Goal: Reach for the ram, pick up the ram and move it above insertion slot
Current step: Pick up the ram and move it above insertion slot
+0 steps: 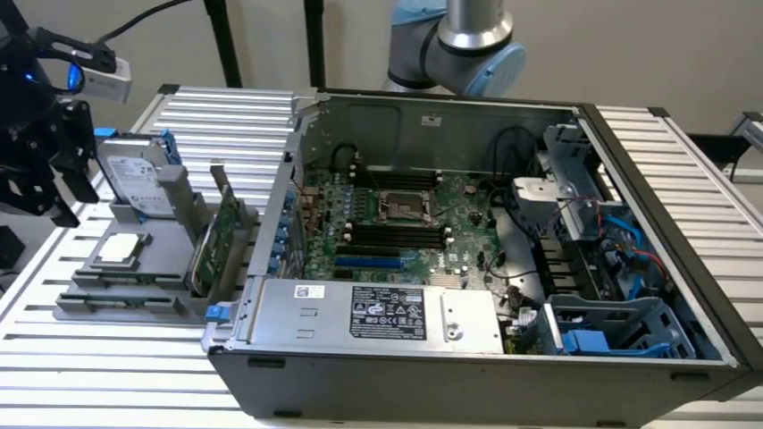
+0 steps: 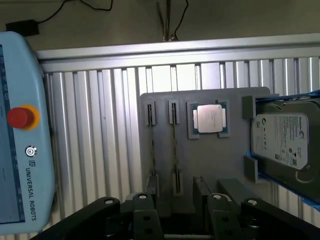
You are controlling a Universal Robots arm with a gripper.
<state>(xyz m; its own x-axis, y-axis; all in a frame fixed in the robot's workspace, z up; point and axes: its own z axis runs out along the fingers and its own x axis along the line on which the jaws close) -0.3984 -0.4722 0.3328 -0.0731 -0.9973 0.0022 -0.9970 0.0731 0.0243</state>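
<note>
Ram (image 2: 175, 150) stands on edge in a narrow slot of the grey holder (image 2: 230, 160), with a like thin strip (image 2: 152, 155) in the slot just beside it. Next in the holder come a processor chip (image 2: 209, 119) lying flat in its own recess and a hard drive (image 2: 282, 140) in a blue-edged cradle.

At the exterior view's far left, the black pincer (image 1: 66, 201) hangs over the slatted surface (image 1: 120, 375), near the holder (image 1: 120, 313). In the wrist view the pincer (image 2: 179, 212) is partly open and holds nothing.

Further toward the exterior view's right, a green expansion card (image 1: 221, 241) stands upright at the holder's edge. Then comes the open computer case (image 1: 477, 380). It contains the motherboard (image 1: 394, 223), a grey power supply (image 1: 381, 308) along its near wall, and a blue drive cage (image 1: 596, 335) at lower right.
</note>
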